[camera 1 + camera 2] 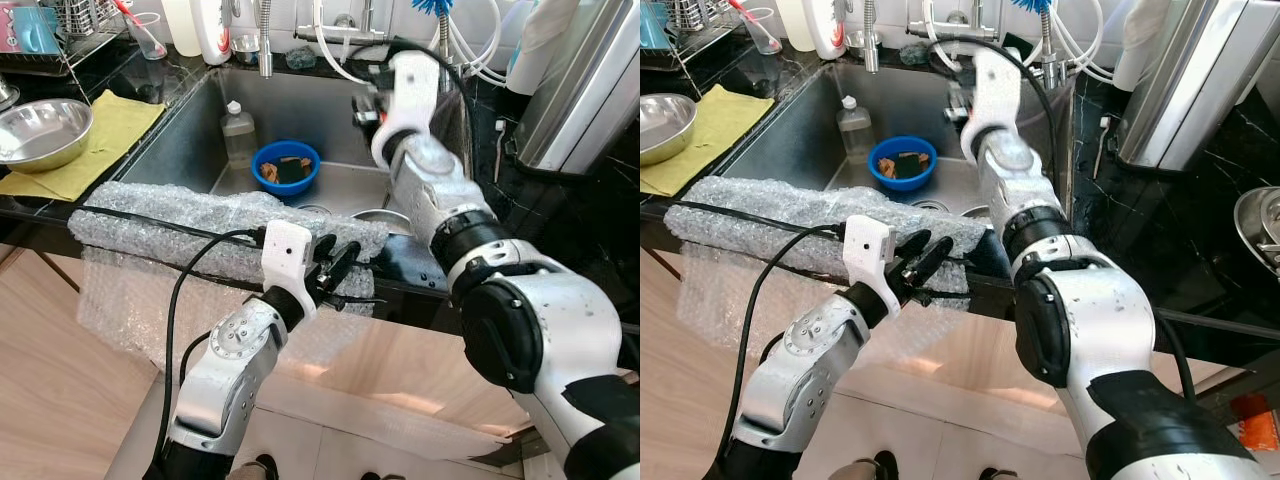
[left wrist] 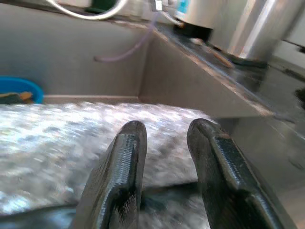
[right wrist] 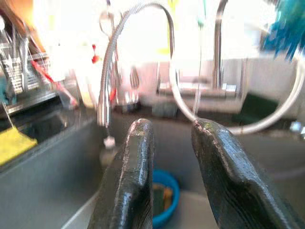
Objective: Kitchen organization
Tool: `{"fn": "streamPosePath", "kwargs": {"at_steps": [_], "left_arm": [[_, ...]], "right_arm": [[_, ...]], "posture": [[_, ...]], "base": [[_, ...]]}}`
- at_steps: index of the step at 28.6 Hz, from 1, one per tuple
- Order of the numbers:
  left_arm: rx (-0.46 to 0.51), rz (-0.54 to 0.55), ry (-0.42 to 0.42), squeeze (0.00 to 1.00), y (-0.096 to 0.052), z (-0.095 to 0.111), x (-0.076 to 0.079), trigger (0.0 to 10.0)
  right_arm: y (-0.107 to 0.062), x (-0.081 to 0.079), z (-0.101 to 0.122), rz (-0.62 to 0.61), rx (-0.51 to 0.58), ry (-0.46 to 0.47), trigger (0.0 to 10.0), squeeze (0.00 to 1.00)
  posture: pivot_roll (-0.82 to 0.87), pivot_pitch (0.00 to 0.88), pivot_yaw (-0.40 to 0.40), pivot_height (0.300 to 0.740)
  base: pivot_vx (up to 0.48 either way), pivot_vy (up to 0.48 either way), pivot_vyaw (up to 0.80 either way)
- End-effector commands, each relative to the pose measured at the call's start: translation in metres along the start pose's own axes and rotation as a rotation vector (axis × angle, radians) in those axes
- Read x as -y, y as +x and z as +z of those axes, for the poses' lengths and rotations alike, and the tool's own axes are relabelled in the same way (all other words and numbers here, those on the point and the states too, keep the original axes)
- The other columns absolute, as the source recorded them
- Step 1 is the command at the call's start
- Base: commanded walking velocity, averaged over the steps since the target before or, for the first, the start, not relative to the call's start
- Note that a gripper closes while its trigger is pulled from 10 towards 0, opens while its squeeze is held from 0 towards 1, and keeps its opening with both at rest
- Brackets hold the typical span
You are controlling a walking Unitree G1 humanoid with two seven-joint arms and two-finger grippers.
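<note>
Inspection finds the robot standing at the sink, which is set into a dark tabletop. The right hand is raised over the basin, fingers slightly spread with nothing between them, pointing toward the taps at the back wall. The left hand sits low at the front edge, fingers likewise parted and empty, just above the bubble wrap draped over the sink's near rim. In the basin stand a blue bowl holding some dark and orange items, not identifiable, and a clear bottle just beside it. A steel bowl rests on a yellow cloth on the tabletop to the left. Judgement: this is an approach stage, nothing yet gripped. The likely next move is a descent of the right hand toward the bowl or bottle, calling for clearance from the hoses near the wrist.
</note>
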State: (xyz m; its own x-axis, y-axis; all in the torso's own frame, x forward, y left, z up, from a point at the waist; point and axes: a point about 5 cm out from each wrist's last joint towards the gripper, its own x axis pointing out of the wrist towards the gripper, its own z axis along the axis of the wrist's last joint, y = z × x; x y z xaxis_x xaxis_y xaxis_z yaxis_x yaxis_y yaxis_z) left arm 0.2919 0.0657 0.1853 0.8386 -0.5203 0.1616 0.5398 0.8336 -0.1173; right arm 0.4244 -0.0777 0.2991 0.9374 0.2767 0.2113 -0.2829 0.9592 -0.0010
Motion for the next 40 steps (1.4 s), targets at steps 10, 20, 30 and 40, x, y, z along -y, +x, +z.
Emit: {"fn": "streamPosePath", "kwargs": {"at_steps": [10,20,30,40], "left_arm": [[0.065,0.207,0.060,0.00,0.004,0.006,-0.044,10.0],[0.149,0.202,0.031,0.00,0.010,0.019,-0.043,10.0],[0.253,0.243,0.050,0.00,0.008,0.048,-0.053,10.0],[0.242,0.382,0.059,0.00,-0.001,0.035,-0.067,10.0]], "right_arm": [[-0.013,0.019,0.006,-0.043,0.177,-0.070,10.0,0.00],[-0.021,0.015,0.003,-0.029,0.210,-0.057,10.0,0.00],[-0.041,0.007,0.007,-0.027,0.272,-0.061,10.0,0.00],[-0.081,0.005,-0.016,-0.086,0.226,-0.064,10.0,0.00]], "posture": [[-0.02,0.102,0.013,0.740],[-0.01,0.087,0.009,0.740],[-0.01,0.105,0.011,0.740],[-0.03,0.116,0.023,0.740]], "base": [[0.000,0.000,0.00],[0.000,0.000,0.00],[0.000,0.000,0.00],[0.000,0.000,0.00]]}}
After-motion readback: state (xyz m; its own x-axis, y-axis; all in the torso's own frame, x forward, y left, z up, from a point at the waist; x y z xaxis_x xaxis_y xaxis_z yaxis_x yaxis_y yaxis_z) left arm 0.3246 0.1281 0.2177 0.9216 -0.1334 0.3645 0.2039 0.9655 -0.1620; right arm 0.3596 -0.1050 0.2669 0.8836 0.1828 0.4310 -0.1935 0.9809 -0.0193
